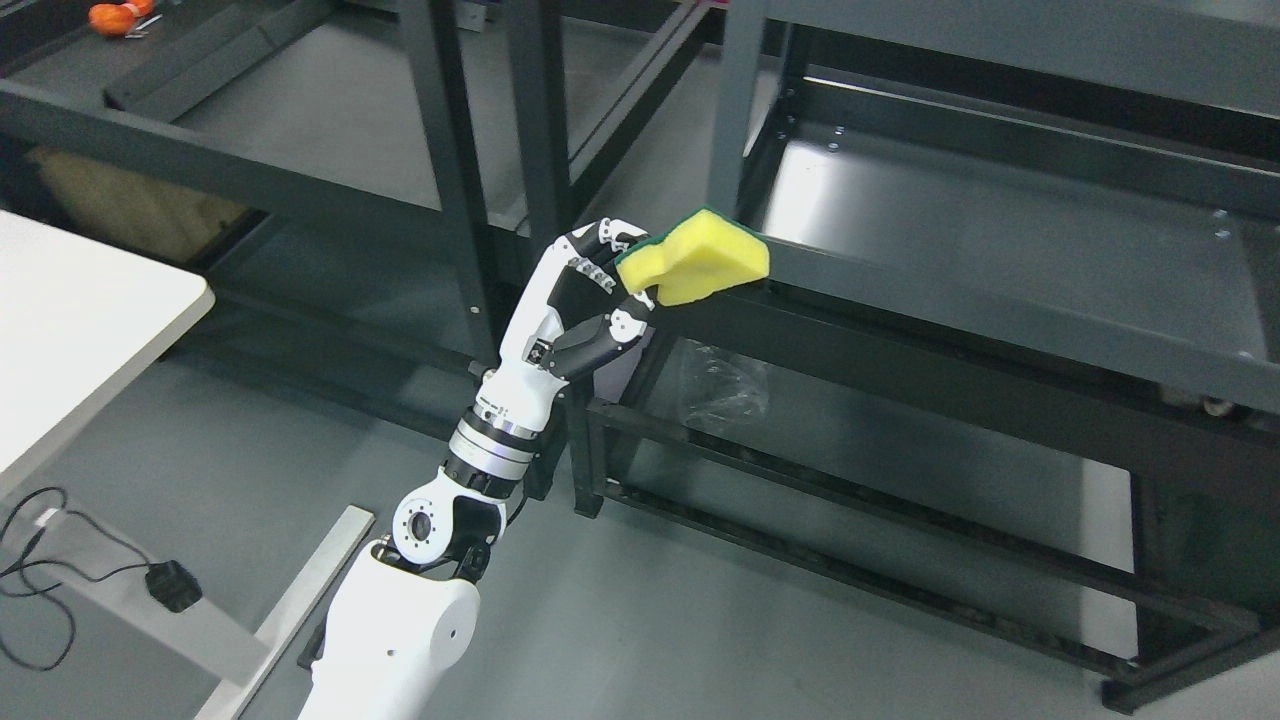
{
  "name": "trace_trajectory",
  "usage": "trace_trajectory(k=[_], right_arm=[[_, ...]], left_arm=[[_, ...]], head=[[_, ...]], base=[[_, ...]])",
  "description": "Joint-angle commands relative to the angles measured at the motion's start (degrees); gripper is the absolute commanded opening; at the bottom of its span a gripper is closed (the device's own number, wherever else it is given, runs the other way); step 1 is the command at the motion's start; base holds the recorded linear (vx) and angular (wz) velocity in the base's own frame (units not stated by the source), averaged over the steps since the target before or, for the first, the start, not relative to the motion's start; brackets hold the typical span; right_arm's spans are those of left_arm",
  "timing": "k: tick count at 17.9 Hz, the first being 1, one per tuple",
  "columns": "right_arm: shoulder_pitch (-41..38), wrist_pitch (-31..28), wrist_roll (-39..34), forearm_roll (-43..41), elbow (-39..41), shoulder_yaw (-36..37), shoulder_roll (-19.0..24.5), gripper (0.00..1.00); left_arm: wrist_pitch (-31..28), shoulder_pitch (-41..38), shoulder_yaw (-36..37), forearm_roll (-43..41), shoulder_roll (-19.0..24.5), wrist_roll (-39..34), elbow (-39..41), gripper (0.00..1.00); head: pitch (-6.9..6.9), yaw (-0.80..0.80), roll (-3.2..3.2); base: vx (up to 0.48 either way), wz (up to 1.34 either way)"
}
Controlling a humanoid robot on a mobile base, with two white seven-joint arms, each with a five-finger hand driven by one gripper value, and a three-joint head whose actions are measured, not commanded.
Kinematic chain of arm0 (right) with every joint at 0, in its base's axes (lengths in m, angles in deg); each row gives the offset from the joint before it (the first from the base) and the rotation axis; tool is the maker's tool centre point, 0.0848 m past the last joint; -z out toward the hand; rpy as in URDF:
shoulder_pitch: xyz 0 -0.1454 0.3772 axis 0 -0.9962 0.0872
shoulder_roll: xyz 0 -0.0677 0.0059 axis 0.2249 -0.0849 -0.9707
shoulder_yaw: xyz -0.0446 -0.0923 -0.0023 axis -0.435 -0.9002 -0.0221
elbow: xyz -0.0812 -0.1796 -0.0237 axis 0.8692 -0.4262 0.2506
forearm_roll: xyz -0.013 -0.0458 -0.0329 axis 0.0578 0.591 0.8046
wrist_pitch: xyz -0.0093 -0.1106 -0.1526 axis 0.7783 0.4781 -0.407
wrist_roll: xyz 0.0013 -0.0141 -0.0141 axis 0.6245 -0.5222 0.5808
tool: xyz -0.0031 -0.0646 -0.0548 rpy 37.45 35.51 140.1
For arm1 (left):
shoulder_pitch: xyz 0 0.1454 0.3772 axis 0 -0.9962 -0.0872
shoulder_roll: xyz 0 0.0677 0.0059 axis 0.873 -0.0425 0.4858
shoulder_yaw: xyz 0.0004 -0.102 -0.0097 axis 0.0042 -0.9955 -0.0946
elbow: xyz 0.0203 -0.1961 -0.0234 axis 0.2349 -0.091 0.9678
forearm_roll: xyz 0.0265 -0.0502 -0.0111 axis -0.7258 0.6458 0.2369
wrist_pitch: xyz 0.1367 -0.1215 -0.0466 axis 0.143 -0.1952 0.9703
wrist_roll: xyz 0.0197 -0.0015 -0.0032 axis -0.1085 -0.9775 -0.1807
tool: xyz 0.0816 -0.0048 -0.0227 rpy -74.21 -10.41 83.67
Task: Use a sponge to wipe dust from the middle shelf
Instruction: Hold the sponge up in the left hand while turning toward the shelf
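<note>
Rising from the lower left of the frame, the left hand (585, 300) grips the yellow sponge (694, 258) at centre, its far end in the air before the middle shelf's (1000, 230) front left corner, the surface stretching rightward beyond.

A: Where does the single view look from?

B: From the robot's head, high up, tilted down and forward onto the dark grey metal shelving rack (1000, 330) and the grey floor (700, 620).

A: How near is it?

B: Near: the rack fills the right and far part, its front rail crossing the middle. The white jointed left arm (400, 620) rises from the bottom edge, left of centre. A white desk (80, 330) cuts in at the left edge.
</note>
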Motion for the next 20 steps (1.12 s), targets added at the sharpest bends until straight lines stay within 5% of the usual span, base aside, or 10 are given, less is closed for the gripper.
trace_trajectory(k=[1,13,20], right_arm=[[-0.01,-0.01,0.05,0.0,1.0,-0.05,-1.0,1.0],[-0.01,-0.01,0.05,0.0,1.0,0.03,-1.0,1.0],[-0.01,-0.01,0.05,0.0,1.0,0.03,-1.0,1.0]], left_arm=[[0.27,0.63,2.75,-0.05,1.0,0.03,0.3,0.01],[0.09,6.52,2.49,-7.42,1.0,-0.05,-0.41,0.01],[0.09,16.44,2.4,-23.14,1.0,-0.14,-1.98,0.01]], head=[[0.0,0.0,0.0],[-0.02,0.0,0.0],[-0.02,0.0,0.0]], base=[[-0.073,-0.58],[-0.058,-0.51],[-0.005,-0.06]])
